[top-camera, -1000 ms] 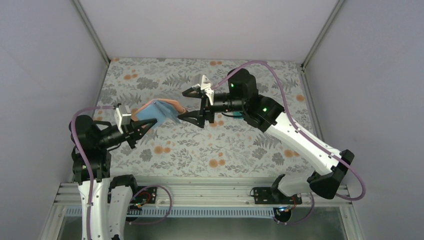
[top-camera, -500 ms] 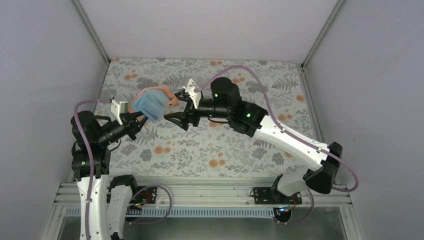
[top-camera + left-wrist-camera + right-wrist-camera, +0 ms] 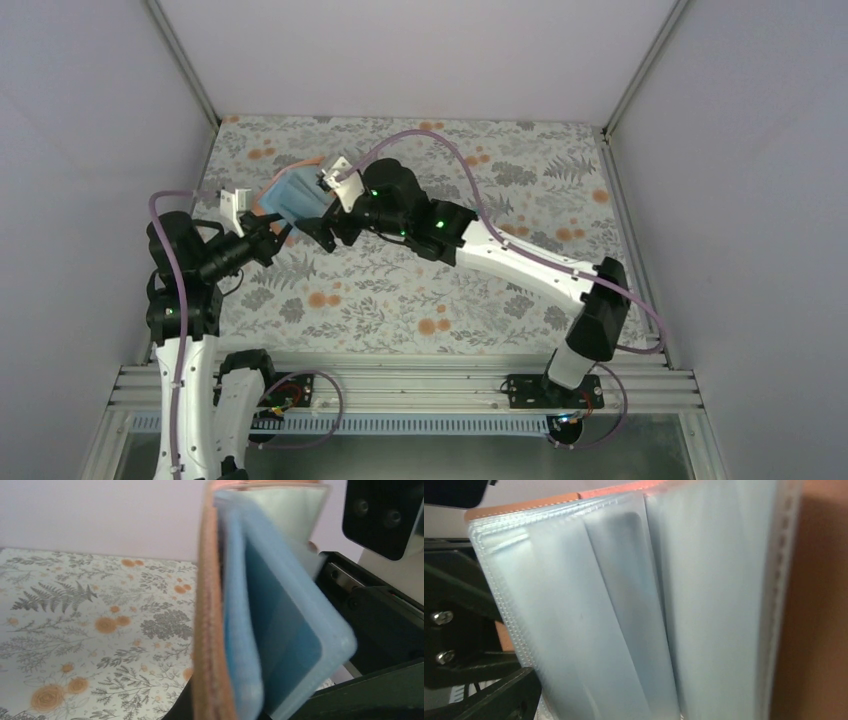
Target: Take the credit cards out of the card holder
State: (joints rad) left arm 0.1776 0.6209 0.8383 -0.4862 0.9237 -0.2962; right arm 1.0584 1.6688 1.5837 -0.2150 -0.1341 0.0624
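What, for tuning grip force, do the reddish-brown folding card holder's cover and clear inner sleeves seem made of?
The reddish-brown folding card holder has a cover like matte leather or imitation, with a stitched edge. The clear inner sleeves look like soft glossy plastic: translucent, with welded seams.

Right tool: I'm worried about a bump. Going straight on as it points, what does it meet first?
Probably the reddish-brown, blue-lined folding card holder in the left tool; its clear sleeves fill the right wrist view.
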